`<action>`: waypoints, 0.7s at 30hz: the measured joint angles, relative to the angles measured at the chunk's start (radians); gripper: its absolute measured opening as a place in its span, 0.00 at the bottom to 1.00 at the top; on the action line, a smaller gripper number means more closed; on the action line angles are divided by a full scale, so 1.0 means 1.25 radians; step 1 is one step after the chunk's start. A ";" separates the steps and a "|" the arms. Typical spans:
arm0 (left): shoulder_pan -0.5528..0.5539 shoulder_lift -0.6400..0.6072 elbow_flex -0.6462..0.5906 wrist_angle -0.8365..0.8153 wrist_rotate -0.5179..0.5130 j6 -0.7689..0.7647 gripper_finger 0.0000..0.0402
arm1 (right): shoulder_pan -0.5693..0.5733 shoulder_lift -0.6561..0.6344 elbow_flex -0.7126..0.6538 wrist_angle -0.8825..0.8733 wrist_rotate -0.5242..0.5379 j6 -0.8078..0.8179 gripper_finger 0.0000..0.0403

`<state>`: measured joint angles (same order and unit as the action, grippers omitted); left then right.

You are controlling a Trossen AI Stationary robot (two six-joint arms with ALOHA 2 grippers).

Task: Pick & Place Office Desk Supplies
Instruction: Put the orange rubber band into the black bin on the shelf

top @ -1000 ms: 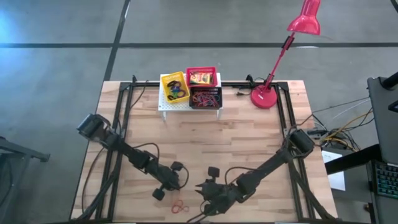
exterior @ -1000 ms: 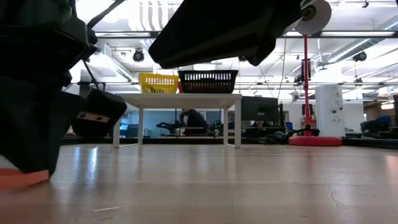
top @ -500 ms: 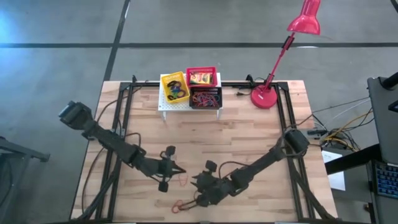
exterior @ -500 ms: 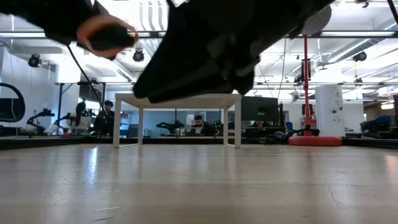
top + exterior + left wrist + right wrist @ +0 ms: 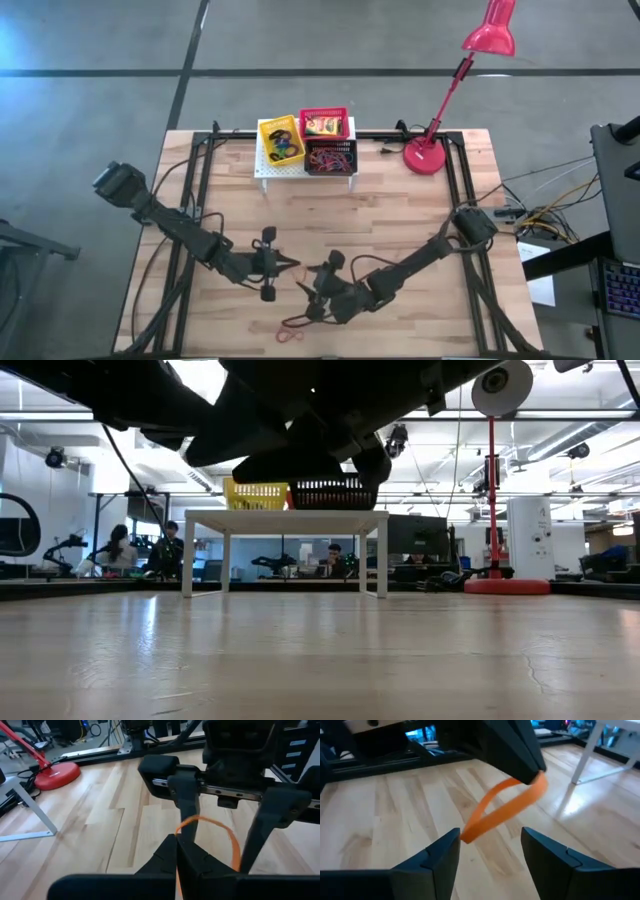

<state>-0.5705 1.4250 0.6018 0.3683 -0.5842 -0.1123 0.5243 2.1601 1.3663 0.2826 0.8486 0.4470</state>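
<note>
Above the table (image 5: 400, 230), an orange band (image 5: 227, 840), lifted since a moment ago, is pinched by the left hand (image 5: 290, 264); the right hand (image 5: 312, 298), at 4 o'clock of it, is held wide, so a handover seems underway.

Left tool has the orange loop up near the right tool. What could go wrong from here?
The left tool pinches only one edge of the orange loop; it may slip or snap away if the open right tool tugs it. The right arm could sweep the loose loops lying near it.
</note>
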 joint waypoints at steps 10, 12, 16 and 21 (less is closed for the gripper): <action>0.000 0.000 0.000 -0.006 0.000 -0.001 0.01 | 0.001 0.001 0.000 0.058 -0.006 -0.049 0.34; 0.000 0.000 0.000 -0.006 0.000 -0.001 0.01 | 0.001 0.001 0.000 0.057 -0.006 -0.049 0.28; 0.000 0.000 -0.001 -0.026 0.000 -0.027 0.02 | 0.004 0.001 0.000 0.049 -0.006 -0.049 0.13; 0.000 0.000 -0.015 -0.029 0.006 -0.084 0.14 | 0.020 -0.003 0.000 -0.011 -0.013 -0.012 0.03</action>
<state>-0.5705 1.4250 0.5833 0.3316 -0.5770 -0.2178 0.5491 2.1560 1.3666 0.2686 0.8319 0.4320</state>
